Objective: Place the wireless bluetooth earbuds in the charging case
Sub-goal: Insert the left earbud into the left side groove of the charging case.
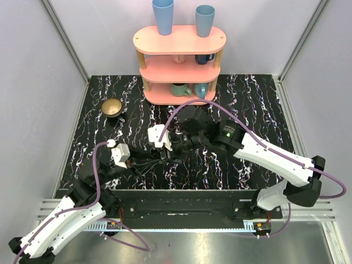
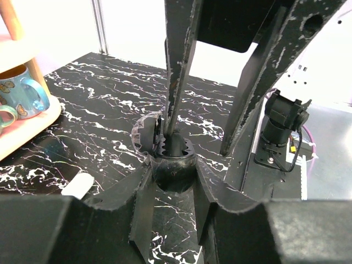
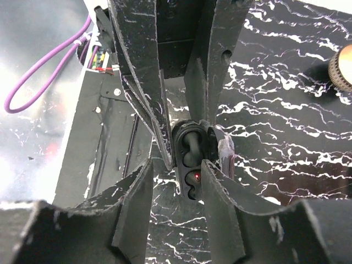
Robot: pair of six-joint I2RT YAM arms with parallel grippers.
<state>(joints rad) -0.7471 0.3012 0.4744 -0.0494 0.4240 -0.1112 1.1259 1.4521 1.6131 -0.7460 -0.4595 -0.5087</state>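
The charging case (image 3: 190, 159) is black, not white, and its lid stands open to the right. Dark earbuds (image 3: 188, 146) lie in its wells, and the lower one shows a red light. My left gripper (image 2: 175, 170) is shut on the case's round body (image 2: 175, 175); in the right wrist view its fingers (image 3: 144, 82) reach down from the top onto the case. My right gripper (image 3: 177, 168) is open, with its jaws standing apart on either side of the case's near end. In the top view both grippers meet at mid-table (image 1: 168, 151), and the case is hidden among them.
A pink shelf (image 1: 179, 60) with mugs stands at the back, with two blue cups (image 1: 163, 15) on top. A brown bowl (image 1: 112, 107) sits at the back left. A small white flat piece (image 2: 77, 186) lies on the marble left of the case.
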